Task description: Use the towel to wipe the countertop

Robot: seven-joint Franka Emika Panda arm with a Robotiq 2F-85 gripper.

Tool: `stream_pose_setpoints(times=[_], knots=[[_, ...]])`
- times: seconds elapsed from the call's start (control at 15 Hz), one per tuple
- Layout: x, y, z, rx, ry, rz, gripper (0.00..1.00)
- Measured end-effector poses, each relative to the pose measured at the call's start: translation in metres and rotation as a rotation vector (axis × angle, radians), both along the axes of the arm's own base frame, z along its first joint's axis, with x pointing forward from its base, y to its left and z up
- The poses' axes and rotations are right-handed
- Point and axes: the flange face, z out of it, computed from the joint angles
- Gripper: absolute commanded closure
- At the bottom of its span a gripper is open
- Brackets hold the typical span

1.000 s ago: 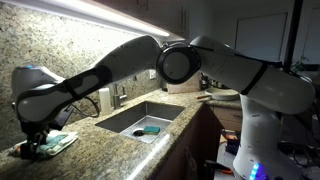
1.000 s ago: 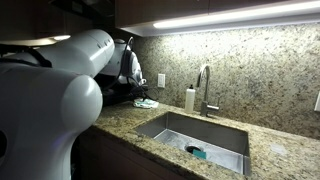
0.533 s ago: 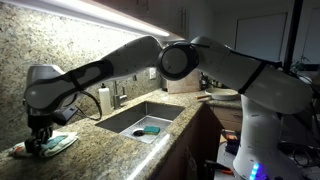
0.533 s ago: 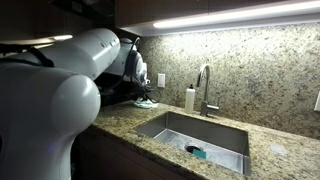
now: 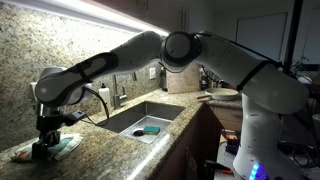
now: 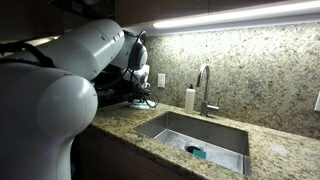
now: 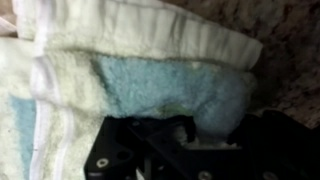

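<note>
One fold of the towel (image 7: 170, 90) sits bunched between the two dark fingers of the gripper (image 7: 222, 128) in the wrist view, so we read the tool as clenched on the cloth. The rest of the towel spreads out above it, white hems over teal pile. In an exterior view the gripper (image 5: 47, 146) stands at the far left of the countertop (image 5: 110, 150), pressed down onto the towel (image 5: 66, 146), which lies on the granite close to the wall.

To wipe well from here, we judge that the press should stay light and even, with the wrist upright. That way the cloth trails flat behind the fingers and does not ball up under them. A thin fold can slip out of the pinch, so we would drag slowly, in overlapping passes along the slab, and watch that the towel comes along.

Moving right, a soap bottle (image 5: 104, 100) and the faucet (image 5: 118, 93) stand at the back by the wall. The sink (image 5: 128, 118) opens just beyond them, with a small teal sponge (image 5: 150, 130) lying in the basin. We see the sink rim as the main limit, since a stroke carried too far could drop the cloth over the edge. The bottle could be knocked if the sweep runs close to the wall. In an exterior view the arm (image 6: 60, 90) hides part of the towel.
</note>
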Motion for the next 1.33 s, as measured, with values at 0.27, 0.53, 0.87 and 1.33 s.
stream_pose_setpoints(times=[0.27,0.53,0.87,1.33], knots=[[-0.020,-0.012,0.002,-0.047,0.052,-0.069,0.90],[-0.043,-0.031,0.003,-0.108,0.104,-0.176,0.91],[-0.069,-0.072,0.003,-0.157,0.155,-0.362,0.68],[-0.114,-0.120,0.061,-0.143,0.051,-0.438,0.27]])
